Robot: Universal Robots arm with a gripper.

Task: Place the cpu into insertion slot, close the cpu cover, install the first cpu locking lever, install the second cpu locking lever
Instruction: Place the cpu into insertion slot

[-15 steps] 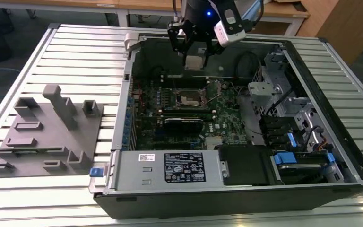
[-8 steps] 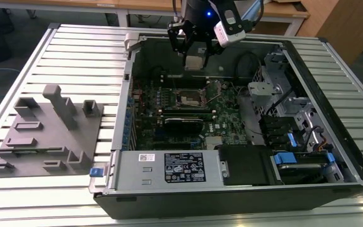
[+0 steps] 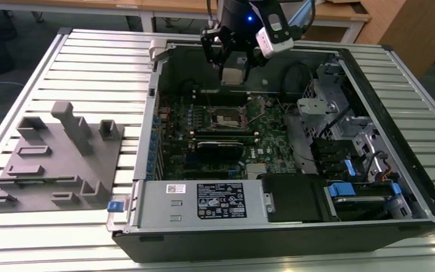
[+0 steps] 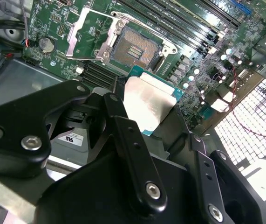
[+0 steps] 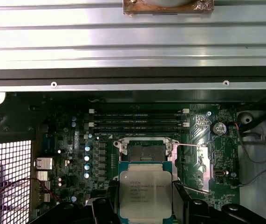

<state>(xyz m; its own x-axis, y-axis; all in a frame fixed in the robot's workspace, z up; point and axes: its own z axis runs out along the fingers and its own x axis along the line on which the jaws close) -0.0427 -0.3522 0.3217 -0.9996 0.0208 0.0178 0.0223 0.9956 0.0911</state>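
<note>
- We saw the claw clamped on the cpu, held near the insertion slot and apart from it.
- The cpu cover stood open; we judged placing was in hand.
- Seating demanded squaring the cpu over the insertion slot.

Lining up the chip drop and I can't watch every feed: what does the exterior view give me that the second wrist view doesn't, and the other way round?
Exterior view adds: the whole open computer case on the slatted table, the grey power-supply box, and a grey fixture tray at the exterior view's left.
Second wrist view adds: the cpu clamped between the jaws, and the cpu cover swung open.
Both share: the gripper above the motherboard, and the insertion slot.
</note>
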